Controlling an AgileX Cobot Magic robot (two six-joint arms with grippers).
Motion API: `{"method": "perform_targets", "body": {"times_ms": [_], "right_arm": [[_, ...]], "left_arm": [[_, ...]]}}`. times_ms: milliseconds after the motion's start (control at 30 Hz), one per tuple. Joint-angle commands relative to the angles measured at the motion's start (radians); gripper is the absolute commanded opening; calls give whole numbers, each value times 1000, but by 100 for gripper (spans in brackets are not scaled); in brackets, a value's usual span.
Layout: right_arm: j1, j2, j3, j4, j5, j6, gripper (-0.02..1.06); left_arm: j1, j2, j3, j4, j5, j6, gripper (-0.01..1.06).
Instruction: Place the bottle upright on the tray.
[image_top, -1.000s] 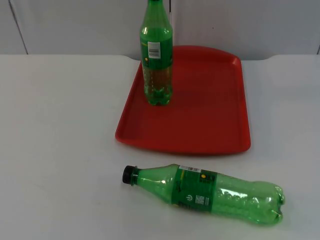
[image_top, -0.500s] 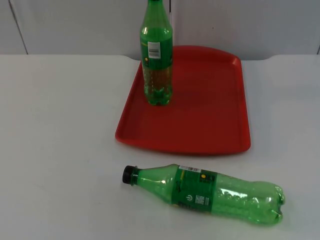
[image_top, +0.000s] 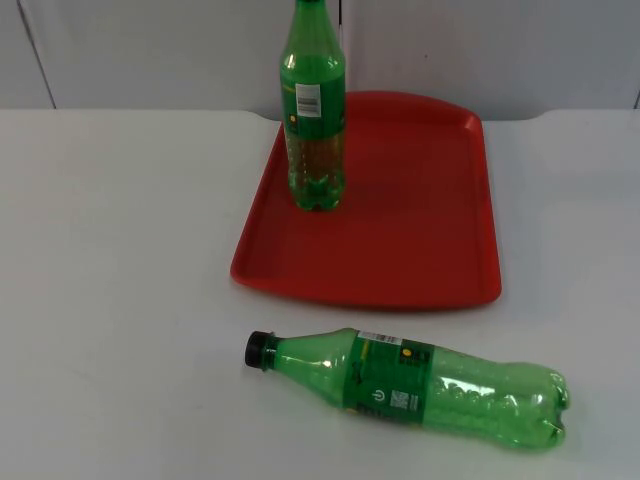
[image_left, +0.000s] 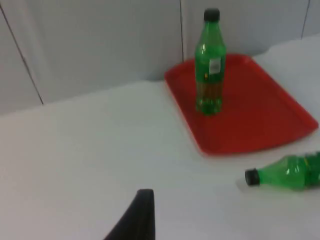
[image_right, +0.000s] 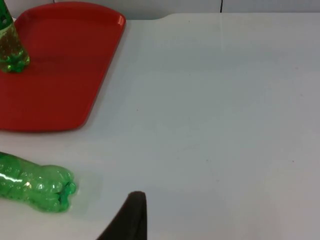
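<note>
A green plastic bottle with a black cap (image_top: 410, 388) lies on its side on the white table top (image_top: 110, 280), just off the near edge of the red rectangular plastic tray (image_top: 400, 230) and not touching it; in the top view its cap points toward 9 o'clock and its lobed base toward 3 o'clock. A second green plastic bottle with a white barcode label (image_top: 314, 110) stands upright on the tray, toward 11 o'clock from the tray's middle, close to the tray's left rim. Behind the tray rises the grey partition wall (image_top: 150, 50).

The left gripper (image_left: 140, 215) hangs above bare table, with the tray, the upright bottle (image_left: 209, 62) and the capped end of the lying bottle (image_left: 285, 172) well ahead of it. The right gripper (image_right: 131, 215) hangs above bare table near the lying bottle's base (image_right: 35, 186). One black fingertip of each shows, so I cannot tell whether either pincer is apart or together
</note>
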Motion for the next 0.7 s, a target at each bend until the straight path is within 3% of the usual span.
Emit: {"method": "perform_targets", "body": {"times_ms": [0,233,667], "right_arm": [[-7,-3,2,5,-5,-6,105],[-6,-3,2,5,-7,-5,105],[-6,-3,2,5,-7,-5,105]], "left_arm": [[-7,-3,41,-15,15,-8,105],[-7,-3,195,-17,-53,-45,105],[-7,-3,210,21,-75,-45,105]]}}
